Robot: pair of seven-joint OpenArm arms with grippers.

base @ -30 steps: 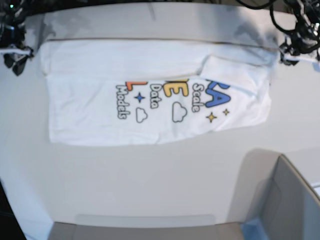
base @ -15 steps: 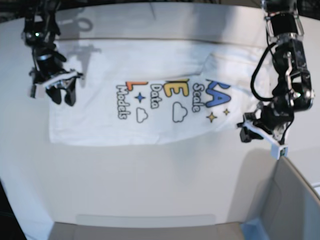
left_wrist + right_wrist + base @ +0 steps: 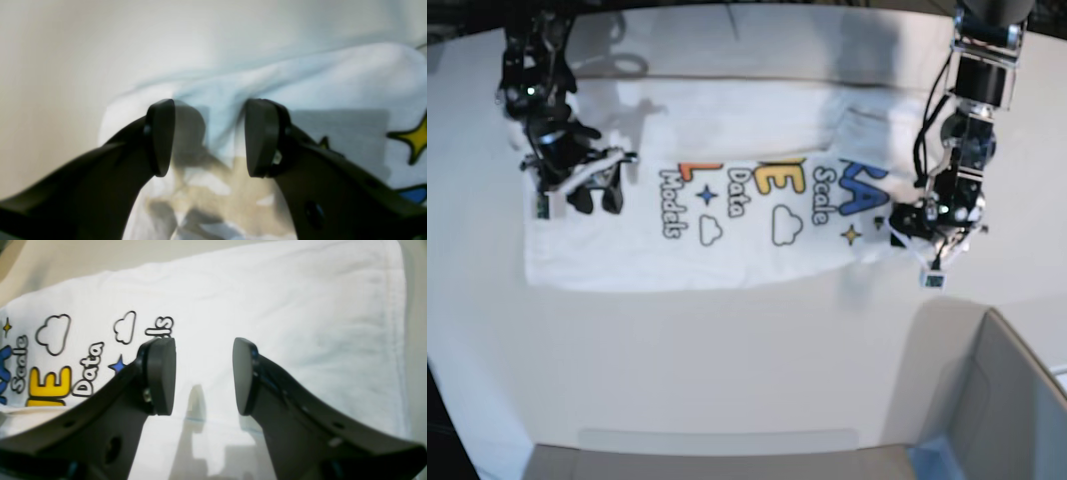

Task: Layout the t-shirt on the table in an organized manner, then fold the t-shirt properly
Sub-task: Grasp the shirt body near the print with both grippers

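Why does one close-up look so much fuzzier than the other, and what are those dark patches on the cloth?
Left wrist view: the t-shirt is soft and out of focus, with grey finger shadows. Right wrist view: its print is sharp, with a thin shadow between the right gripper's open jaws. Base view: arm shadows on the table.

Down in the lower right corner of the base view sits the grey box (image 3: pixel 1012 400), cut off by the frame so only part of it shows. Its near wall slants up to a thin pale rim, and there's a blue edge (image 3: pixel 932 455) at its lower left corner. A soft grey shadow (image 3: pixel 937 340) spreads just left of the box. Further left of the box, along the bottom, lies a pale flat strip (image 3: pixel 717 440) with rounded corners. Below that strip runs a grey-brown band (image 3: pixel 557 465). Far across from the box, at the left border, a dark gap (image 3: pixel 433 410) shows; what's in it can't be made out.
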